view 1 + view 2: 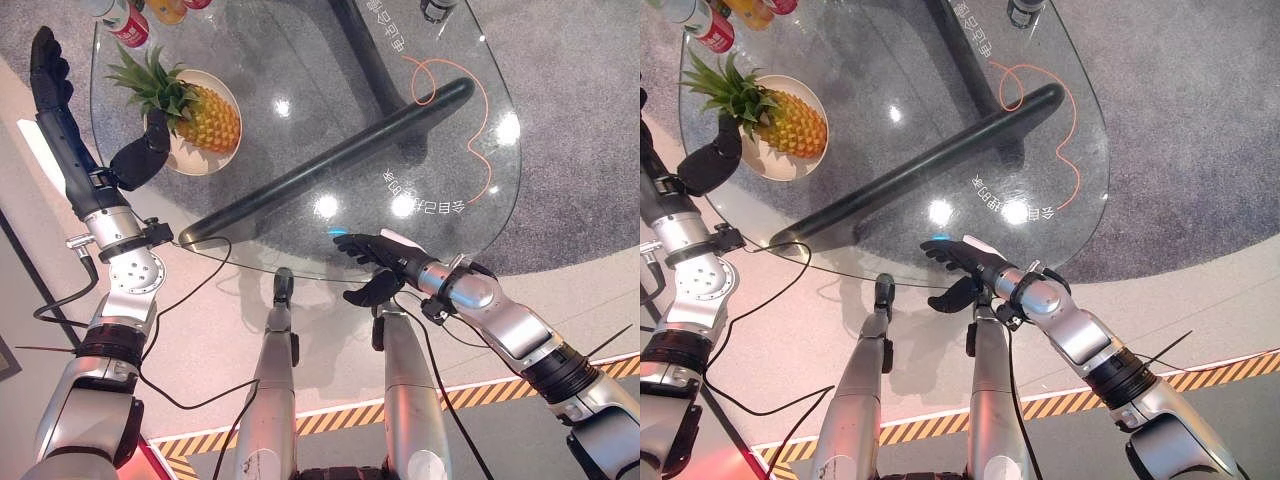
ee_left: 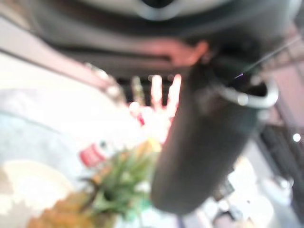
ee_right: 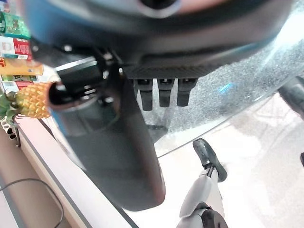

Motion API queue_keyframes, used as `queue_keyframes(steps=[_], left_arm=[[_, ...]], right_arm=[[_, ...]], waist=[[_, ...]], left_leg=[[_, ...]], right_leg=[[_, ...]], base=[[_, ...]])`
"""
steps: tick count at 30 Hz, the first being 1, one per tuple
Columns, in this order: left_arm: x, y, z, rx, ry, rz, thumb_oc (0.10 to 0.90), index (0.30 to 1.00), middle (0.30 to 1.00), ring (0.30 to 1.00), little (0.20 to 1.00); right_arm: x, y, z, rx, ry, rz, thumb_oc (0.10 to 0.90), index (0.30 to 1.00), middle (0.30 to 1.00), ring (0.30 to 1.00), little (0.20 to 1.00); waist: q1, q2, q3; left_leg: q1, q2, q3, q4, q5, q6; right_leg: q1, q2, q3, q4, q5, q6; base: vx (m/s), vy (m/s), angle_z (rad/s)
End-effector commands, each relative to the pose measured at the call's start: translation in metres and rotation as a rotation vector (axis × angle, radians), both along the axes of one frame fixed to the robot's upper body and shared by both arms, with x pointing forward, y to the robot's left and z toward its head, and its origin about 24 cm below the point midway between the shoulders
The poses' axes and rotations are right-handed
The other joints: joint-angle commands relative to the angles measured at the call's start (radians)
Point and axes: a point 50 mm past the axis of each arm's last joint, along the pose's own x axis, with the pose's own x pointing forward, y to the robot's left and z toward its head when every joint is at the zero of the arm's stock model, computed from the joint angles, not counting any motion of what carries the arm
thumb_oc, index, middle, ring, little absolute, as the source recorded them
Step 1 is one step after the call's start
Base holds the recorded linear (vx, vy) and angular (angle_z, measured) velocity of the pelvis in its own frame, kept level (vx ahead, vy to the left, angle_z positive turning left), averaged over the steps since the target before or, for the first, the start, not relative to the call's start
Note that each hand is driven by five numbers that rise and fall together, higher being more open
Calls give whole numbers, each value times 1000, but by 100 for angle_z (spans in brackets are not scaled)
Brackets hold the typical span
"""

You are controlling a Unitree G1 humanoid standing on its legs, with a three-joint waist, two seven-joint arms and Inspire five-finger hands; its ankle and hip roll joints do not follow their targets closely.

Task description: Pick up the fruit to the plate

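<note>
Pineapple (image 1: 208,117) lying on its side on the pale round plate (image 1: 227,92), at the far left of the glass desk (image 1: 300,60), leafy crown (image 1: 150,82) pointing toward the desk's left edge and reaching past the plate's rim. Left hand (image 1: 140,155) just beside the plate on its near-left side, next to the crown; dark thumb close to the leaves in the left wrist view, contact impossible to judge, fingers stretched out, hand open. Right hand (image 1: 965,262) well apart from the fruit, at the near edge of the desk, fingers (image 3: 164,91) stretched out straight over the glass, thumb hanging below the edge, holding nothing. Red-labelled bottle (image 1: 125,24) and an orange-yellow bottle (image 1: 166,10) standing at the far left corner of the desk, beyond the plate. Long dark bar (image 1: 330,160) running diagonally beneath the glass, from near the left hand's side up toward the right. Orange looping line (image 1: 470,120) and pale lettering printed on the glass at the right. Grey carpet (image 1: 580,120) under the desk, black-and-yellow striped tape (image 1: 1230,372) across the floor on the near side.
</note>
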Motion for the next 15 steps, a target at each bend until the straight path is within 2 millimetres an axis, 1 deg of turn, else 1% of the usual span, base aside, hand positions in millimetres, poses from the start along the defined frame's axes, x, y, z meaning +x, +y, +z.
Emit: queue_keyframes(steps=[1,5,9,12,15], left_arm=[[-14,12,37,-42,-200,7,800,900,900,900,900],[-16,17,35,-81,-198,4,800,900,900,900,900],[-18,21,26,-105,-165,-21,800,900,900,900,900],[-20,23,12,-158,-129,-56,800,900,900,900,900],[-24,23,-7,-206,-87,-93,800,900,900,900,900]], right_arm=[[-15,14,24,68,-105,129,800,900,900,900,900],[-16,15,23,68,-101,129,800,900,900,900,900],[-16,13,17,72,-86,123,800,900,900,900,900],[-18,12,9,78,-56,122,800,900,900,900,900],[-21,9,-1,82,-24,119,800,900,900,900,900]], waist=[[-19,45,-26],[-17,47,-26],[-10,46,-26],[-4,44,-26],[5,41,-26]], left_leg=[[23,-122,43,92,-93,102],[55,-119,40,75,-88,99],[95,-118,35,58,-85,97],[143,-116,29,35,-82,95],[197,-112,21,5,-78,93]], right_leg=[[131,82,-95,-198,93,-35],[161,82,-95,-206,88,-36],[203,80,-101,-217,82,-36],[251,79,-104,-235,79,-36],[303,79,-107,-255,76,-35]], base=[[-22,-47,2],[-29,-46,3],[-36,-59,0],[-44,-76,1],[-36,-72,2]])
